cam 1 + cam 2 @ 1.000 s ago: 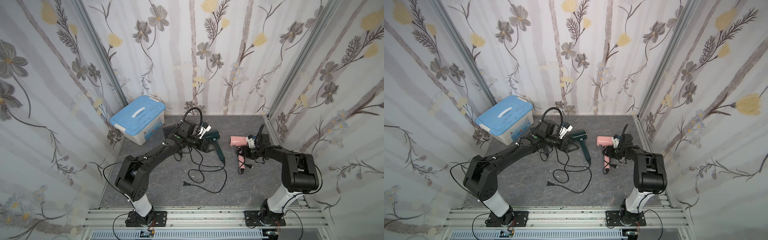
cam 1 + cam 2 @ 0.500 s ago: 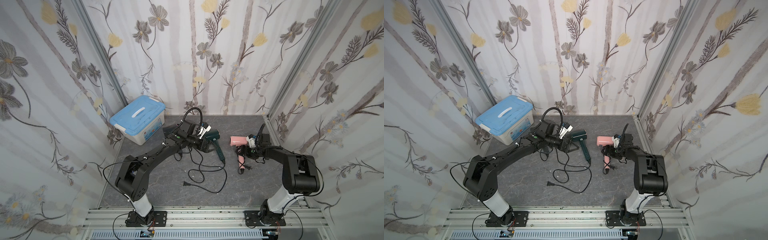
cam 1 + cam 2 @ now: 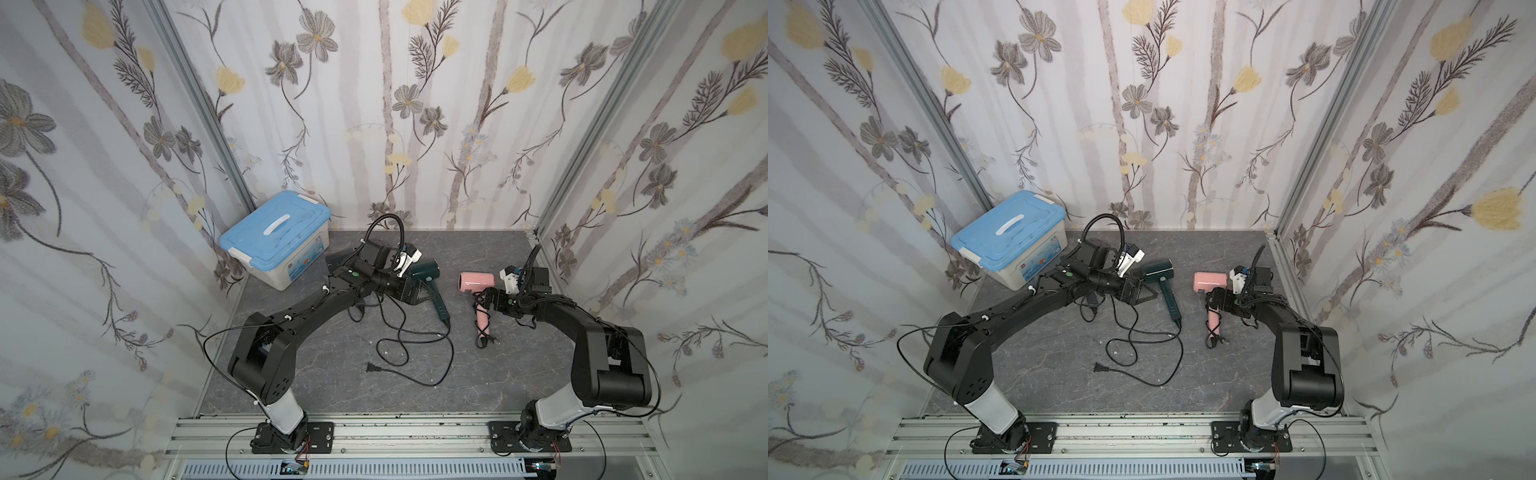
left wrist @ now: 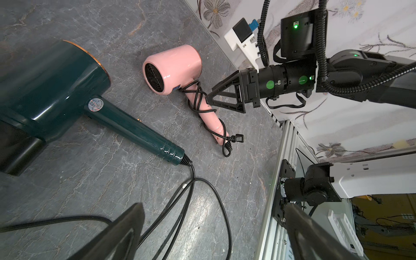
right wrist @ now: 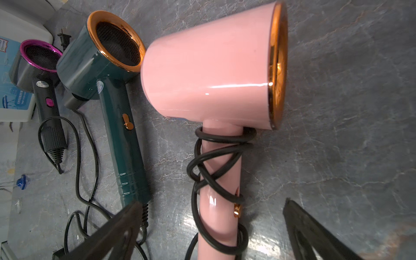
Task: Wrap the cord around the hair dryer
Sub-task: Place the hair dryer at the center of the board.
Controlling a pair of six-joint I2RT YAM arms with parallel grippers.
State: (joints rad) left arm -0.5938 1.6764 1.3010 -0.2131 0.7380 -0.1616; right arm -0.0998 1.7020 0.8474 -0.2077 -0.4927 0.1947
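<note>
Three hair dryers lie on the worktop [image 3: 498, 374]. The pink hair dryer [image 3: 476, 281] rests near the right edge, with its black cord [image 5: 216, 162] wound in crossing loops around the handle and the plug [image 4: 238, 138] at the handle's end. The right gripper [image 4: 209, 96] stands wide open just beside that handle, holding nothing. The left gripper [image 4: 213, 204], also wide open and empty, sits by the green hair dryer [image 3: 424, 270] near the middle, whose loose cord [image 3: 415, 345] sprawls toward the front edge. A black hair dryer [image 5: 36, 65] lies beside the blue-lidded box [image 3: 274, 239] in the far left corner.
</note>
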